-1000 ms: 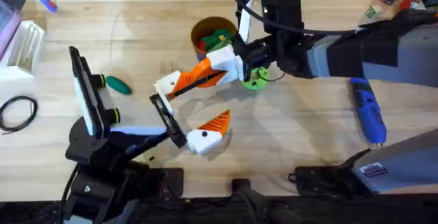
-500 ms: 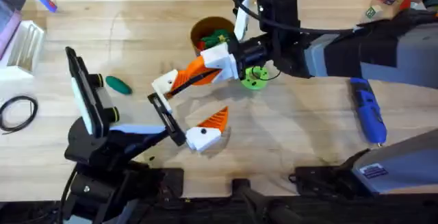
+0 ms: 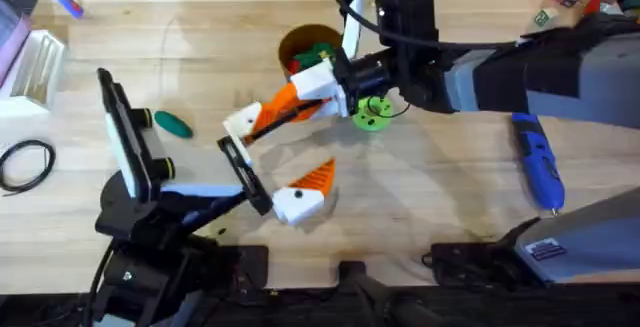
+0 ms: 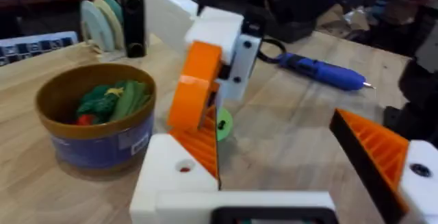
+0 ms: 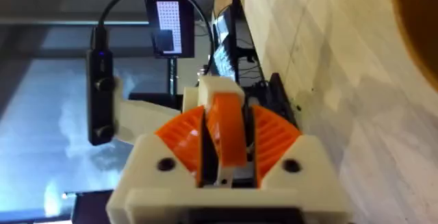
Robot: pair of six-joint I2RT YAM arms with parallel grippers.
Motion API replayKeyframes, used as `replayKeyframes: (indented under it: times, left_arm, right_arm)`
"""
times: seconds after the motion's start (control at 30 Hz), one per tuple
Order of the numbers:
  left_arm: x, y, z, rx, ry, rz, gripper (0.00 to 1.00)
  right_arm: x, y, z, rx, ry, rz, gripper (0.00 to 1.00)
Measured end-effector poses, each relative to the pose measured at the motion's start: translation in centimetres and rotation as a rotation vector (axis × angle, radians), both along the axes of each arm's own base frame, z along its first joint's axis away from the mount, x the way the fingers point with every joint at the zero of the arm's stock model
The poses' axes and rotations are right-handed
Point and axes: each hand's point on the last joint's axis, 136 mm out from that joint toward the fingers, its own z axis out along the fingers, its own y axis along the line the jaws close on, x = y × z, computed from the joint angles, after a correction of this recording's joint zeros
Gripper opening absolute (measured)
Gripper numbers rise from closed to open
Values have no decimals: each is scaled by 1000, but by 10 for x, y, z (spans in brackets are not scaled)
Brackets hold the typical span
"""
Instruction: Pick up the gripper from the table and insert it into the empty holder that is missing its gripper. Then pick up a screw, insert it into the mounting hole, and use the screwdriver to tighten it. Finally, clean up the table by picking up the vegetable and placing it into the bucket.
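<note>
Wood table (image 3: 450,197): right claw (image 3: 300,105) clamped on the gripper (image 3: 262,115), set in holder (image 3: 245,172). Left claw open, empty. Screwdriver (image 3: 538,162) at right, vegetable (image 3: 172,123) left, bucket (image 3: 300,42) behind.

The pale wooden tabletop (image 3: 450,197) shows fine straight grain and a smooth, matt finish. The loose white plastic block with an orange ribbed finger (image 3: 262,117) looks like matt printed plastic, its orange face cut by close ridges. The right arm's white-and-orange plastic end effector (image 3: 322,91) has the same dull finish. The bright blue cylindrical plastic screwdriver (image 3: 538,161) carries a soft sheen. The small dark green oval toy vegetable (image 3: 174,124) is smooth and glossy. The narrow flat black bracket plate (image 3: 245,175) is matt. The round tub with a yellow inside (image 4: 96,125) has a glossy blue label.
</note>
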Motion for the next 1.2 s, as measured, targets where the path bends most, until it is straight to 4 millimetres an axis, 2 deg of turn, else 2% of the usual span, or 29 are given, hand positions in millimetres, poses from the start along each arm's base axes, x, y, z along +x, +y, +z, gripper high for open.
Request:
replayKeyframes:
  times: [0.07,0.27,0.33,0.6,0.83,0.9,0.97,1.07,1.2]
  left_arm:
    - [-7,-5,0,-1,-1,-45,987]
    - [-14,-9,0,-2,0,-89,986]
    - [-14,-9,0,-2,1,-92,987]
    - [-16,-10,0,-2,1,-104,985]
    - [-16,-10,0,-2,0,-107,986]
    - [-16,-10,0,-2,0,-107,987]
    - [-16,-10,0,-1,0,-107,987]
    - [-16,-10,0,-2,0,-107,985]
    - [-16,-10,0,-1,0,-107,986]
  right_arm:
    - [-2,2,0,9,-28,13,421]
    - [-5,4,-1,25,-72,35,856]
    - [-5,4,-1,29,-85,36,934]
    - [6,-5,3,43,-136,6,954]
    - [21,-26,42,66,-302,-87,957]
    - [23,-36,47,35,-327,-127,956]
    - [25,-49,43,-31,-338,-172,957]
    - [23,-77,25,-203,-353,-249,959]
    - [18,-116,6,-471,-487,-320,960]
